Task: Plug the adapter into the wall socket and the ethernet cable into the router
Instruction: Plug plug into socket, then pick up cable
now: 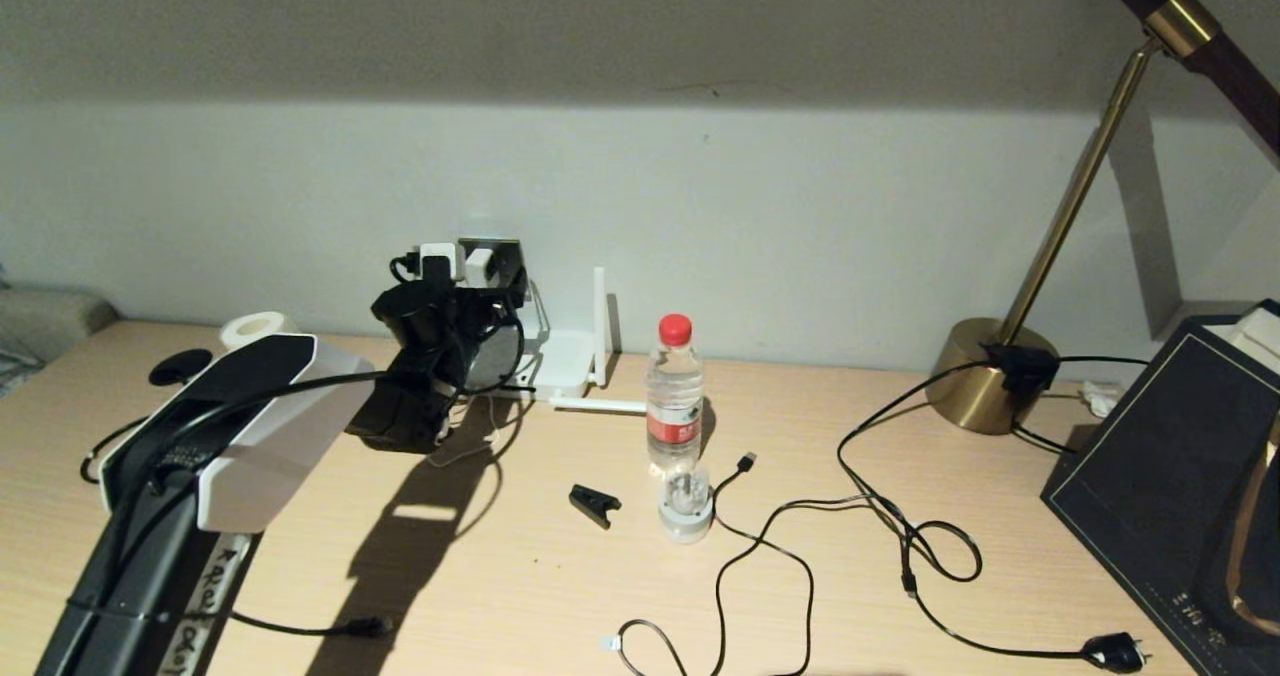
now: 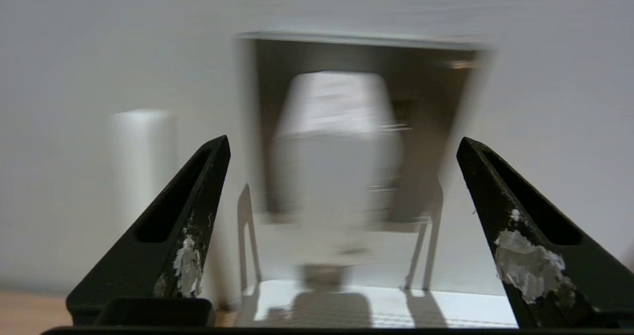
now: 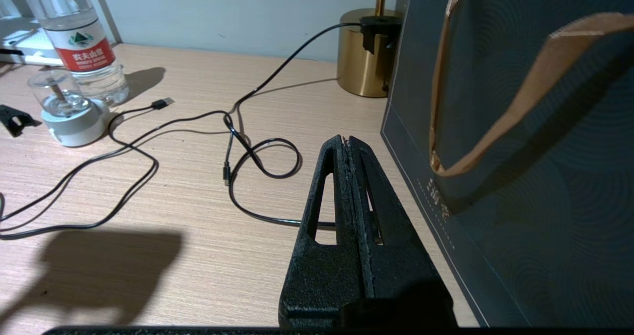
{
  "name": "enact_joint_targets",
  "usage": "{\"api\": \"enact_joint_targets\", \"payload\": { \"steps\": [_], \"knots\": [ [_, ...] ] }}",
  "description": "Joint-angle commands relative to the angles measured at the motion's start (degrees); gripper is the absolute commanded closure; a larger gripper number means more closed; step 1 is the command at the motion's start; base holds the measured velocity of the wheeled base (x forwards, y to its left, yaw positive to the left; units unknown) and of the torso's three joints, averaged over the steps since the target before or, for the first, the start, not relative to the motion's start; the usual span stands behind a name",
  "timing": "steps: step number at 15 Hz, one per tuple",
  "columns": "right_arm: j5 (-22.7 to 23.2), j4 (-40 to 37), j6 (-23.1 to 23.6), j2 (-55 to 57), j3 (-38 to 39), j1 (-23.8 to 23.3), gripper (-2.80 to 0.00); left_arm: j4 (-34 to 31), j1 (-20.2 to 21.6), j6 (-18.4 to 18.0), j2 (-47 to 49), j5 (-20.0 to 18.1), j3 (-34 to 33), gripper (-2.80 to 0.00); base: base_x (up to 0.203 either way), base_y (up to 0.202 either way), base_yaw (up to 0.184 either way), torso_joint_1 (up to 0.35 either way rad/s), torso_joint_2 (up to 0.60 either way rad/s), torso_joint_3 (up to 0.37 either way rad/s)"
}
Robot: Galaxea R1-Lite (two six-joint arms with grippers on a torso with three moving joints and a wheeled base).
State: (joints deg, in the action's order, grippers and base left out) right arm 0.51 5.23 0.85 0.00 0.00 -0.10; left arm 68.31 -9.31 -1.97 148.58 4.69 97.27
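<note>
Left wrist view shows my left hand (image 2: 342,236) spread wide, holding nothing, its two dark fingers (image 2: 193,216) flanking open air on either side of the adapter (image 2: 337,171). That white adapter sits seated against the wall socket (image 2: 436,127), whose grey plate shows past it on the far side and above; the picture is smeared, so I cannot tell how fully it is pushed in. Below it lies the flat white top of the router (image 2: 446,310), with one antenna (image 2: 141,161) standing upright off to one side against the wall.

From the head view, my left hand (image 1: 440,341) hangs just in front of the wall socket (image 1: 503,253) at the back edge of the desk (image 1: 480,576), with the router (image 1: 565,361) tucked beside it against the wall. Open desk lies between there and the water bottle (image 1: 675,396) with the small clear-domed gadget (image 1: 686,506) before it. A black cable end (image 1: 365,626) lies near the front edge, by my left arm.

My right hand (image 3: 349,186) is pressed shut on nothing, hovering low over the desk, close beside the dark paper bag (image 3: 520,176), with looped thin black cords (image 3: 267,159) ahead and the brass lamp base (image 3: 359,57) farther back.
</note>
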Motion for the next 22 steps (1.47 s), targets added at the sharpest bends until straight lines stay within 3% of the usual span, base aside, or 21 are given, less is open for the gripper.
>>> {"api": "enact_joint_targets", "payload": {
  "steps": [1,7,15,18,22],
  "knots": [
    [0.0,0.0,0.0,0.1,2.0,0.0,0.00,1.6,-0.2,0.0,-1.7,0.1,-3.4,-2.80,0.000,0.000,0.000,0.000,0.00,0.000],
    [0.0,0.0,0.0,0.1,2.0,0.0,0.00,6.7,-0.4,0.0,-5.3,0.1,-12.3,-2.80,0.000,0.000,0.000,0.000,0.00,0.000],
    [0.0,0.1,0.0,0.1,2.0,0.0,0.00,7.6,-0.4,0.0,-11.8,0.0,-17.2,-2.80,0.000,0.000,0.000,0.000,0.00,0.000],
    [0.0,0.0,0.0,0.1,2.0,0.0,0.00,7.9,-0.4,-0.8,-20.3,-1.2,-24.0,-2.80,0.000,0.000,0.000,0.000,0.00,0.000],
    [0.0,0.0,0.0,0.1,2.0,0.0,0.00,4.3,-0.3,-5.3,-40.6,-7.9,-40.9,-2.80,0.000,0.000,0.000,0.000,0.00,0.000]
  ]
}}
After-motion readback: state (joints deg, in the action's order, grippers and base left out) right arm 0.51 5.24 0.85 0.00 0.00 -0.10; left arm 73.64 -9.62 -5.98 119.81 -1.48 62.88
